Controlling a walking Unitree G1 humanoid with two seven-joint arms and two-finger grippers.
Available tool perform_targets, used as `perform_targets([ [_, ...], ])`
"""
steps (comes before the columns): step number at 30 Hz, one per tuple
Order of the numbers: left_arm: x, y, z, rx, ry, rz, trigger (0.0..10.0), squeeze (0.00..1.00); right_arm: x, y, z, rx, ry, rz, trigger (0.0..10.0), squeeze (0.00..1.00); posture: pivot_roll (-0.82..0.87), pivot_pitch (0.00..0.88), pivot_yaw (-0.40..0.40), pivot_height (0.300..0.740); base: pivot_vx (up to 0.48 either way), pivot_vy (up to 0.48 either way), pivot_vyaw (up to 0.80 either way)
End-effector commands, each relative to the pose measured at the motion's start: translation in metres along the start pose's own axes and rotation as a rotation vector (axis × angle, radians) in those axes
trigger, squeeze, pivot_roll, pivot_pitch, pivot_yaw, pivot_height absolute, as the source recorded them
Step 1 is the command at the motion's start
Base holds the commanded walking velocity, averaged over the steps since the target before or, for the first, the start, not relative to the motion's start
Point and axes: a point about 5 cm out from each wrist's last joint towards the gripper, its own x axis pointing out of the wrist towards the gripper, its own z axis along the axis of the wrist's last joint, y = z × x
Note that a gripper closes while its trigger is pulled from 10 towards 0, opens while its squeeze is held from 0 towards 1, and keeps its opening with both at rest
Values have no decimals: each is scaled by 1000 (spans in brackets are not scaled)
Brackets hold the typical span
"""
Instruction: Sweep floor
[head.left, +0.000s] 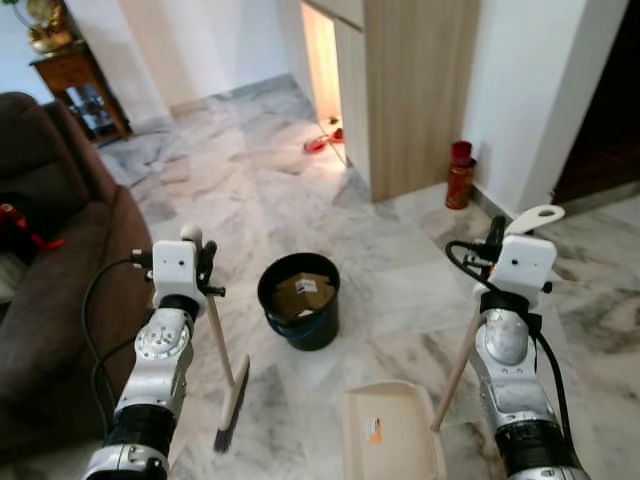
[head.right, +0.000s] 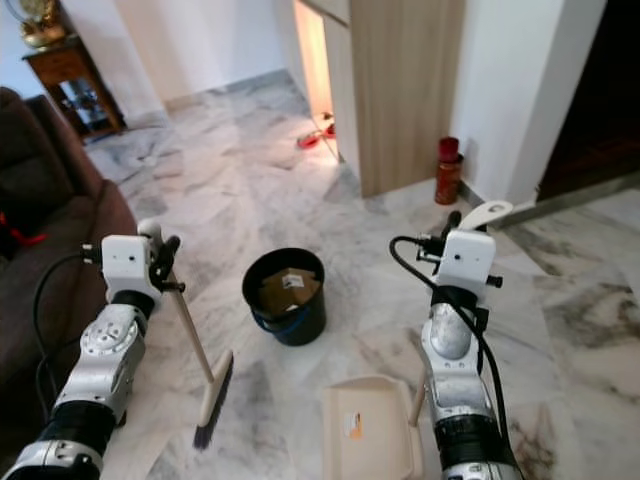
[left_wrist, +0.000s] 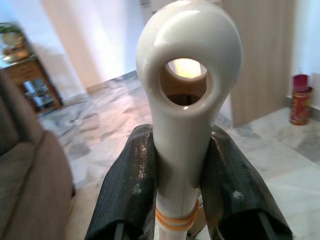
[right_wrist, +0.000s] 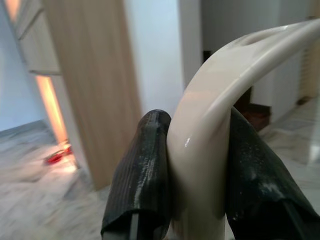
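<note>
My left gripper (head.left: 201, 252) is shut on the top of a cream broom handle (left_wrist: 187, 100), whose end loop shows between the black fingers (left_wrist: 130, 185). The broom's brush head (head.left: 232, 397) rests on the marble floor by the sofa. My right gripper (head.left: 494, 238) is shut on the curved cream handle (right_wrist: 210, 130) of a long-handled dustpan. The dustpan's tray (head.left: 392, 432) lies flat on the floor in front of me. A black bucket (head.left: 298, 300) holding cardboard scraps stands between the two arms, a little farther out.
A brown sofa (head.left: 50, 260) lines the left side. A tall wooden cabinet (head.left: 415, 90) stands ahead, a red canister (head.left: 459, 175) at its right foot and a red item (head.left: 318, 144) on the floor near its lit gap. A wooden side table (head.left: 80, 85) is far left.
</note>
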Motion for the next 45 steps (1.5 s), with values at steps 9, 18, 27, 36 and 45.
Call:
perform_targets([
  [9,8,23,13,23,-28,24,10000,0,-3,4,17,21,-50,-19,10000,0,-257,0,266,740,0,0,-800],
  [18,11,16,16,-4,-32,-4,10000,0,-6,-4,23,11,-63,-34,10000,0,-280,0,284,740,0,0,-800],
  [27,13,6,15,-24,-30,-33,10000,0,-10,-9,26,-3,-55,-42,10000,0,-265,0,271,740,0,0,-800],
  [36,7,1,13,-56,-57,6,10000,0,-9,-10,27,-21,-33,32,10000,0,-193,0,148,740,0,0,-800],
  [45,-8,0,5,-52,-52,50,10000,0,-6,-8,28,-29,-18,76,10000,0,-145,0,63,740,0,0,-800],
])
